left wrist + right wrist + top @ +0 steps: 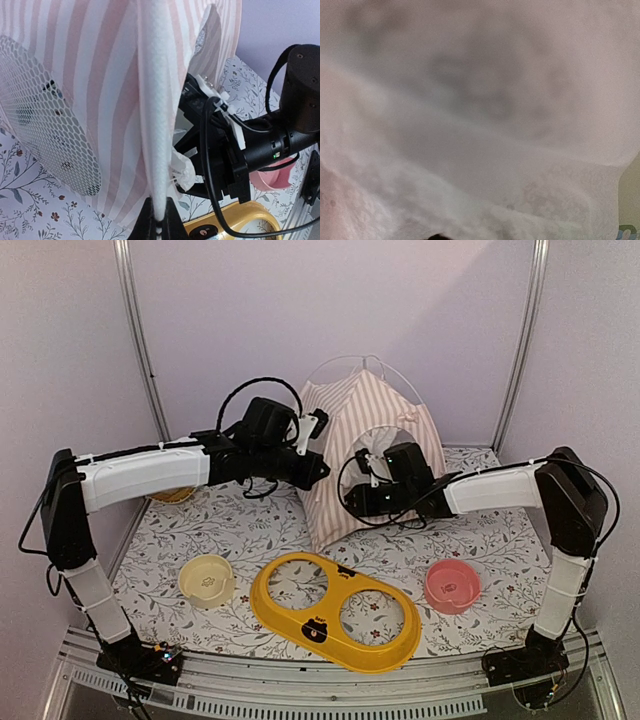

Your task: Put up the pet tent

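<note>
There were two arms, one pet tent (345, 410), two loose bowls and one yellow two-hole bowl stand (270, 605). From left to right along the near part of the table sat the cream bowl (207, 580), the stand, and the pink bowl (452, 585). A yellowish item (175, 496) was mostly hidden under the left arm, too covered to identify.

The table (260, 525) wore a white cloth printed with small leafy sprigs. Plain pale lilac walls closed it in, with a metal post in each back corner.

The tent stood upright at the back centre of the table, between the two wrists. Its fabric was pink-and-white striped, and thin white poles (400, 375) arched above its peak. The left wrist view showed an oval white mesh window (45, 115) in one side panel.

The left gripper (157, 220) was pinched narrow on a white fabric strip running up the tent's edge. The right gripper (348, 503) was at the tent's front opening. Pale fabric filled its own camera, but its fingers were partly apart.
</note>
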